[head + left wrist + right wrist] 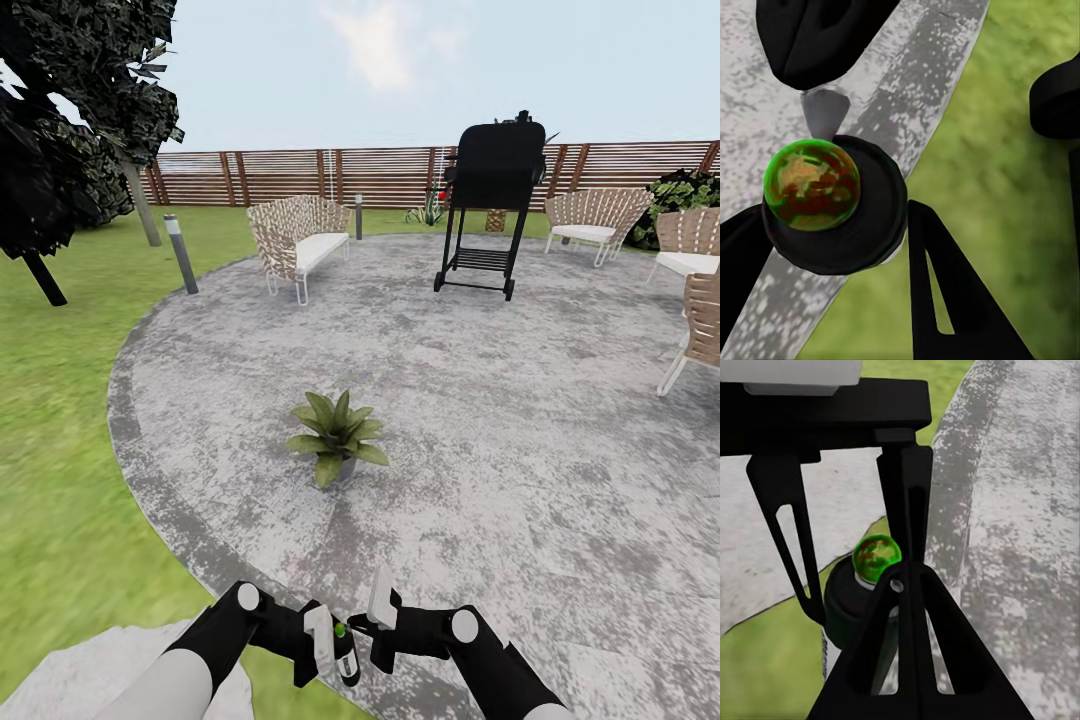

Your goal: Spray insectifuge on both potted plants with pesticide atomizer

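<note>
The pesticide atomizer [346, 655], a small dark bottle with a green top, hangs low in front of me with my left gripper [326, 645] shut on it. In the left wrist view its round dark body [874, 225] sits between my two black fingers [952, 300]. My right gripper [377, 622] is right beside the bottle, its fingertips [904, 581] closed together with nothing between them, next to the atomizer [847, 604]. One potted plant [337, 437], a rosette of pointed green leaves in a grey pot, stands on the round patio [520, 420] ahead of me. No specks show on its leaves.
I am at the patio's near edge, with lawn [60, 420] to the left. A black grill [492, 205] and a white slatted bench [296, 240] stand at the far side, chairs [695, 300] on the right, a bollard lamp [181, 253] on the left, and a brown fence [300, 175] behind.
</note>
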